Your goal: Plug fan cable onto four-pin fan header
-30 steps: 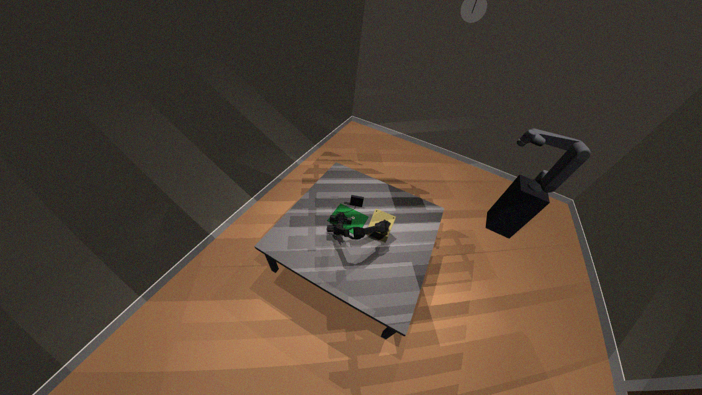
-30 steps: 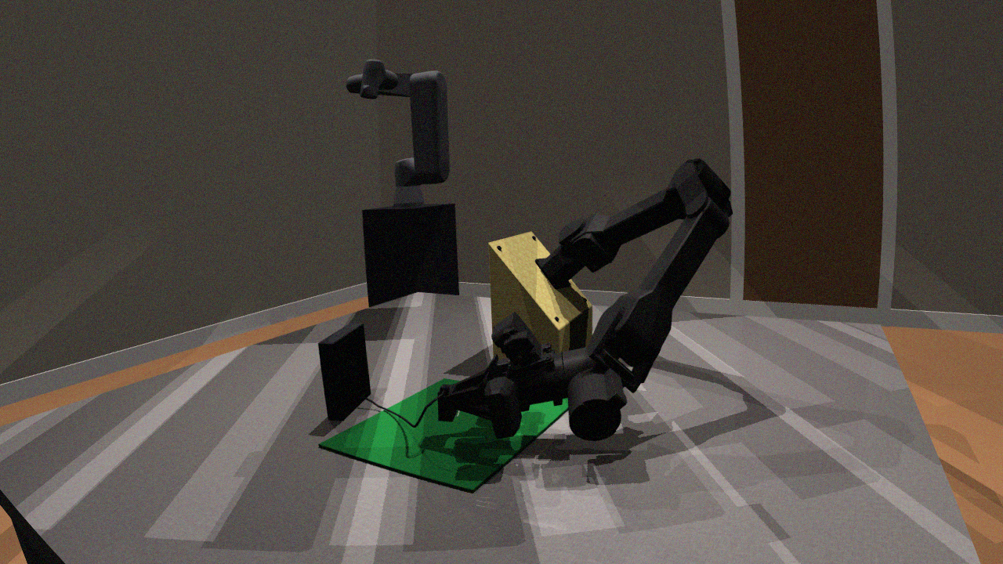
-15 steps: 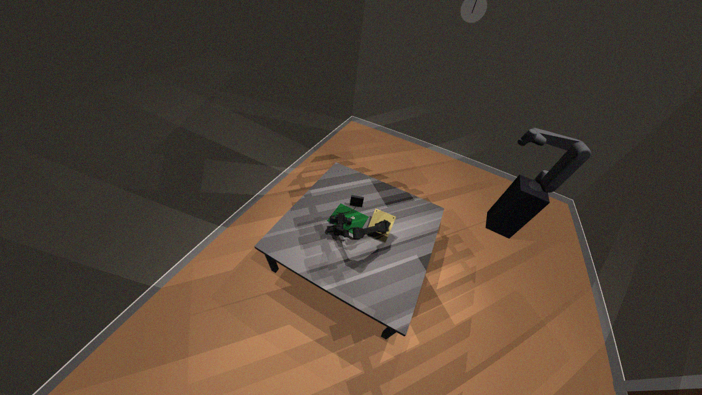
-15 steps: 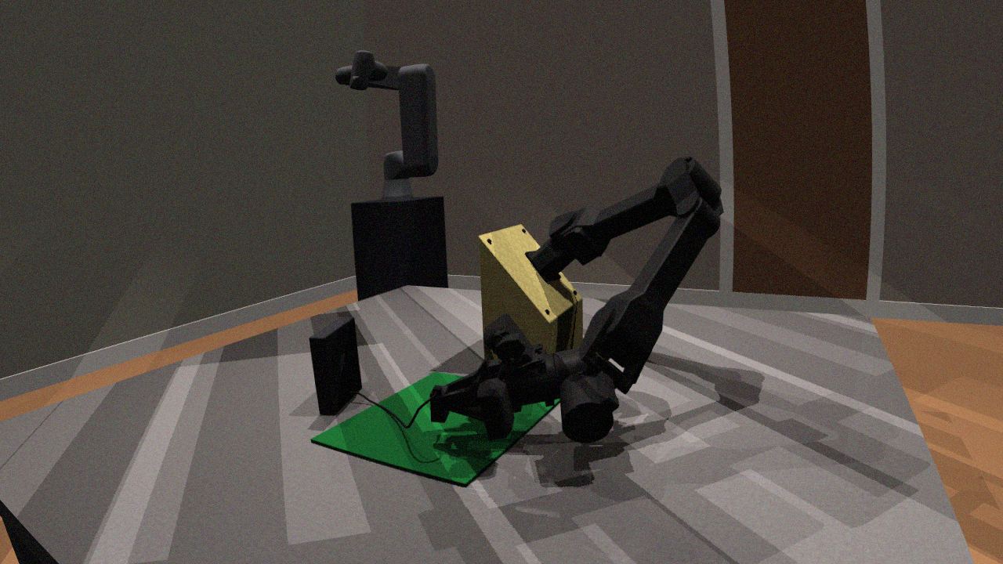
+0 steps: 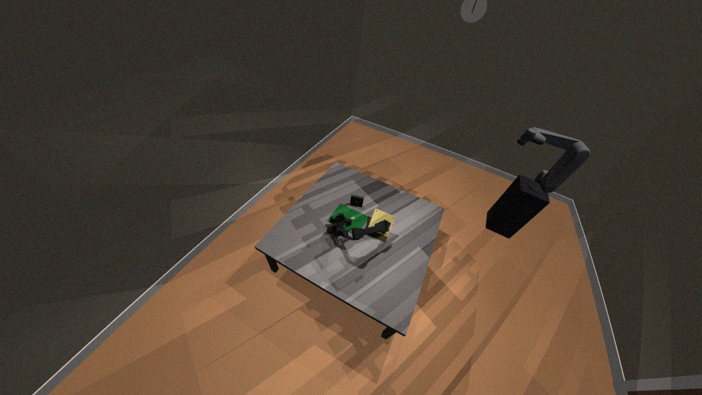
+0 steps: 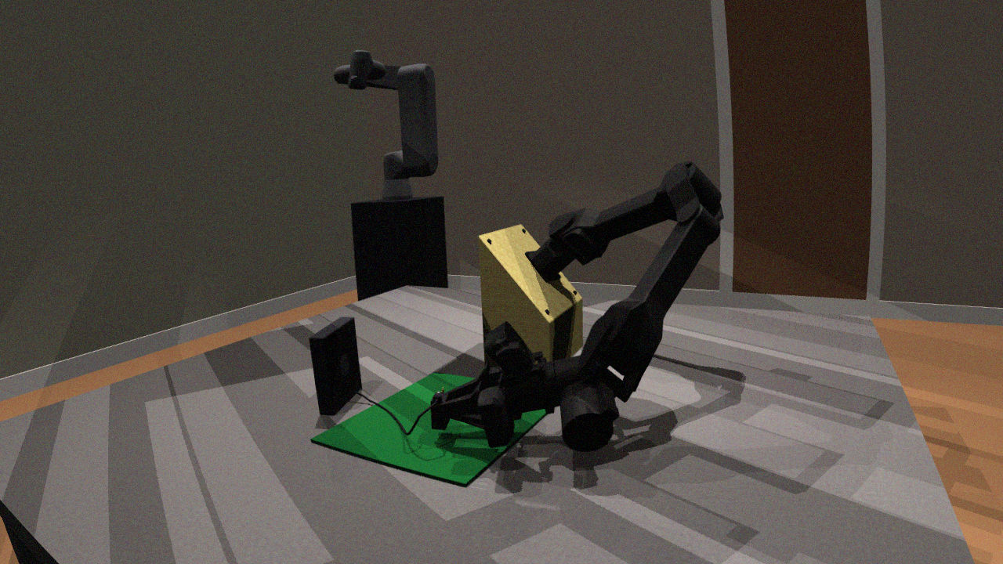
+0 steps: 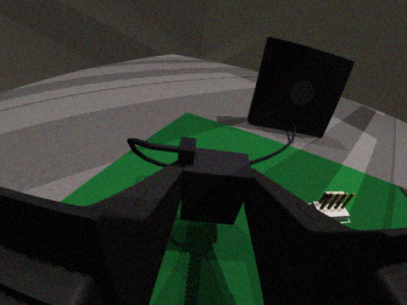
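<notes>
Right now I have the plug [image 7: 214, 189] clamped between the jaws, which are closed on its two sides, and it hangs above the green board [image 7: 266, 155] without touching it. From the wrist view the plug is a dark block held level, with its thin black cable [image 7: 148, 152] looping out to the left and another stretch curving back toward the fan [image 7: 300, 87]. The four-pin header [image 7: 335, 203] sits on the board to the right of the plug and a little nearer the fan, apart from it; its pins stand bare on a small white base. So the plug is off to one side of the pins, not over them.

In the exterior view the gripper [image 6: 448, 410] reaches low and nearly level over the board, with the cable [image 6: 392, 415] sagging onto the green and running to the fan [image 6: 334, 364], which stands upright just off the board's far left corner. My arm [image 6: 645, 280] folds down from a tan slanted mount [image 6: 522, 287] behind the board. From the top view all of this sits around the middle of the grey surface [image 5: 373, 289]. A second arm on a black pedestal [image 5: 515, 206] stands on the floor, well apart.
</notes>
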Tool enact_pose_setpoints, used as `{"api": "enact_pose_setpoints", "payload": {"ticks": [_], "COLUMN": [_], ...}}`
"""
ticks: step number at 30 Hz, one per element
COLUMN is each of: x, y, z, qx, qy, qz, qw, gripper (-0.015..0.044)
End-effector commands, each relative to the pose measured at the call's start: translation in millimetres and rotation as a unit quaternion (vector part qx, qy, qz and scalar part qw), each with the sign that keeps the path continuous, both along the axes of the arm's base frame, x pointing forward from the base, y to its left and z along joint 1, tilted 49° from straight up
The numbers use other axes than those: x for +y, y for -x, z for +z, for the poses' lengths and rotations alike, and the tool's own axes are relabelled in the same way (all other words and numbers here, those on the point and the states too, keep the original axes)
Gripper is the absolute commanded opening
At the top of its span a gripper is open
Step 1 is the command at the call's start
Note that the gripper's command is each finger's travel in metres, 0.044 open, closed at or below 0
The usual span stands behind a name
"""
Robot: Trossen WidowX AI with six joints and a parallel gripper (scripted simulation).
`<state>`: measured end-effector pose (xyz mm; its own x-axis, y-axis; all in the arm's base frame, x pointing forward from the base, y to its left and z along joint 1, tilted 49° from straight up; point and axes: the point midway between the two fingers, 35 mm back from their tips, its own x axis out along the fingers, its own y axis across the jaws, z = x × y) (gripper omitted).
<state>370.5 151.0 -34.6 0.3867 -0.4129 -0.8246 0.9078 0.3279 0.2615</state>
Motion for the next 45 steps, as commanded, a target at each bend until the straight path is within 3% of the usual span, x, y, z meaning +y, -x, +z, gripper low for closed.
{"api": "enact_pose_setpoints", "payload": {"ticks": [1, 45], "x": [3.4, 10.7], "y": [0.0, 0.8], "z": [-3.7, -9.0], "qx": [-0.001, -0.001], "qy": [0.001, -0.001], "qz": [0.0, 0.0], "qw": [1.0, 1.0], "gripper": [0.0, 0.0]}}
